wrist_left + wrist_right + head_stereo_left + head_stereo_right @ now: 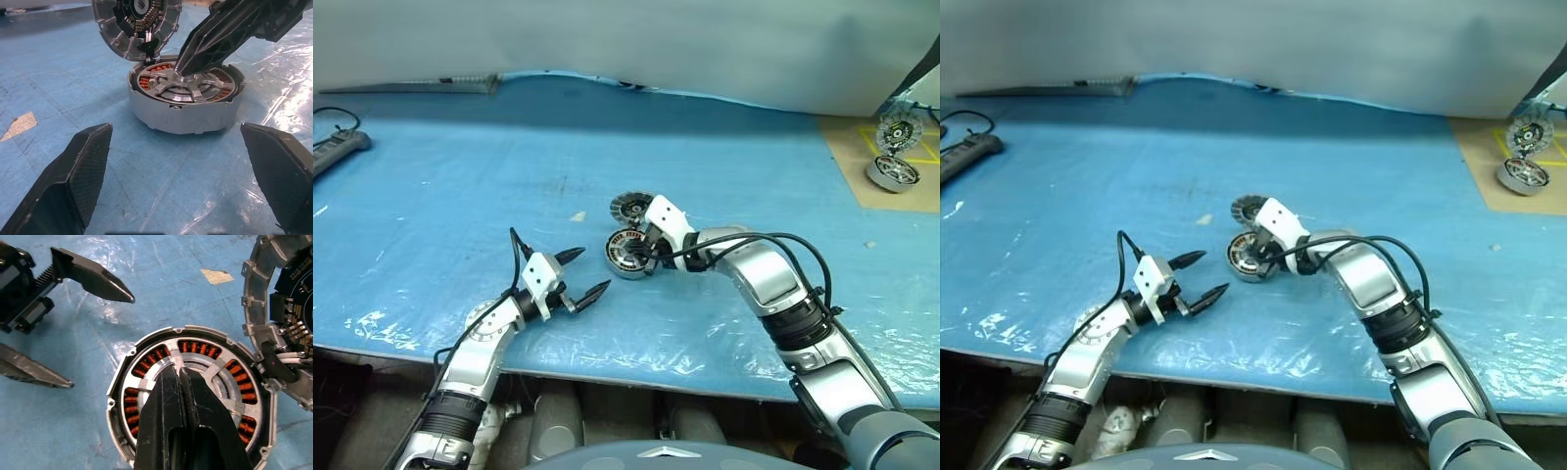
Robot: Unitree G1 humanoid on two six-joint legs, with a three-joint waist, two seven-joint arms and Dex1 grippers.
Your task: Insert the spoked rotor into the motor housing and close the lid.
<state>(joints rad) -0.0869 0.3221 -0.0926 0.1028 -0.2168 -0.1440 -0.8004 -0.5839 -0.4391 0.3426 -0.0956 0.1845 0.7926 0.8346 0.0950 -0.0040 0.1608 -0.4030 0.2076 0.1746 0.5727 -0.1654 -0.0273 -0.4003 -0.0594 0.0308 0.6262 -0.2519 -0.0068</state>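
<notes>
Spoked rotor (183, 88) in motor housing (186, 115), no legible writing

Housing (183, 115) matt grey cast metal with glossy copper windings (191, 347), rotor (188, 88) brushed silver metal, tabletop (460, 196) under glossy wrinkled blue plastic sheet, fingers (73, 171) black textured plastic.

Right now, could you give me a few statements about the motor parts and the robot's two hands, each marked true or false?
1. The spoked rotor sits inside the motor housing. True.
2. The lid is closed over the housing. False: it stands open, hinged up at the housing's edge.
3. The right hand is shut, its tips at the rotor's hub. True.
4. The left hand grips the housing. False: it is open and apart from it.
</notes>
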